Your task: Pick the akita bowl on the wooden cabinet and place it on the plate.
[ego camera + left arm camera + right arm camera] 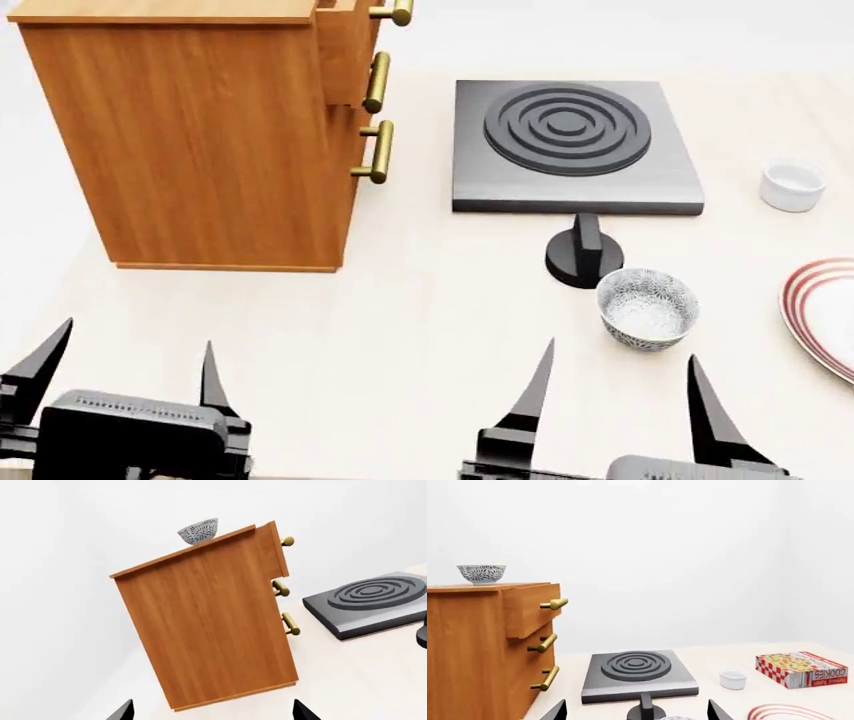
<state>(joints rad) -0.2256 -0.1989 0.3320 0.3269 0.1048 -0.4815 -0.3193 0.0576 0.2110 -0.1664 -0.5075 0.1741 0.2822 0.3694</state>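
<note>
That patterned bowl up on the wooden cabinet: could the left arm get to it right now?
Probably yes: the bowl sits alone atop the wooden cabinet, nothing blocking it, but the open left gripper is low and must rise.

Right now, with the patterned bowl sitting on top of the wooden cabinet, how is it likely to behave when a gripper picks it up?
The patterned bowl looks rigid, probably ceramic, so it should hold its shape but could break if dropped from the wooden cabinet. Its narrow foot and flaring wall suggest it may tip if nudged at the rim. The smooth curved wall may slip between narrow fingers; a rim pinch seems safer.

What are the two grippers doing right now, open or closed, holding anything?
Left gripper: open, holding nothing.
Right gripper: open, holding nothing.
</note>
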